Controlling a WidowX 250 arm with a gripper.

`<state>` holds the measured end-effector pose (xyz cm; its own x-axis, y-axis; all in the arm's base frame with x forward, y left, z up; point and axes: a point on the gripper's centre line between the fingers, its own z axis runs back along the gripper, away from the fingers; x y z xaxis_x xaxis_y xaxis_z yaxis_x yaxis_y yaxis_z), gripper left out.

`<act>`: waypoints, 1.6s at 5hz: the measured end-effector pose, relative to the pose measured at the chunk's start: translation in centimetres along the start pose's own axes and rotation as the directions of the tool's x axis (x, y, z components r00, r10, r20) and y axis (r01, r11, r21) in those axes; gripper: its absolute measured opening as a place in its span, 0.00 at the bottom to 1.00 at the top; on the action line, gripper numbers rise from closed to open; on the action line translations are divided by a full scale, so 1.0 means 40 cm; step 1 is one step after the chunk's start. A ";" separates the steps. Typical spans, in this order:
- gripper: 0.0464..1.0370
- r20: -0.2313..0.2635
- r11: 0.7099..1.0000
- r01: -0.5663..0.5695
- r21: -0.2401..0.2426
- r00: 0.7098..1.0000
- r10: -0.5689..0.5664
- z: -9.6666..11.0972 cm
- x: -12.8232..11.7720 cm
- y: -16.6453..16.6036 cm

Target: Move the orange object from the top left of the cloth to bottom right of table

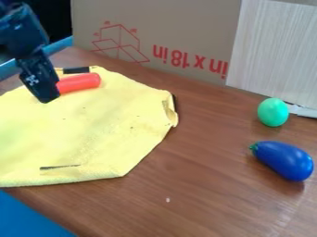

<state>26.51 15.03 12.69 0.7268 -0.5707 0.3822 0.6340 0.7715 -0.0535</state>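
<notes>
The gripper (40, 79) hangs at the upper left, low over the yellow cloth (93, 125). Right beside it, near the cloth's top left edge, lies the orange object (79, 83), a smooth rounded cylinder whose left end is hidden behind the gripper. Whether the two touch, I cannot tell. A short black piece (76, 70) shows just behind the orange object; what it belongs to is unclear.
On the right of the brown table (204, 185) are a green egg-shaped thing (273, 112) and a blue eggplant-shaped toy (284, 160). A cardboard box (186, 28) and a pale panel (278, 51) stand along the back.
</notes>
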 end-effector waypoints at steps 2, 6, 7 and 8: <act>0.96 0.018 0.999 -0.018 0.048 1.000 0.017 0.012 0.000 0.057; 0.96 0.055 0.998 -0.029 0.054 0.998 0.026 -0.026 0.004 0.156; 0.96 0.070 0.997 -0.004 0.071 0.998 -0.001 -0.028 0.015 0.169; 0.96 0.073 0.997 -0.004 0.082 0.997 -0.002 -0.038 0.026 0.186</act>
<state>32.37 19.75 11.28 0.7044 -0.5501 0.4486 0.6070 0.7944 0.0209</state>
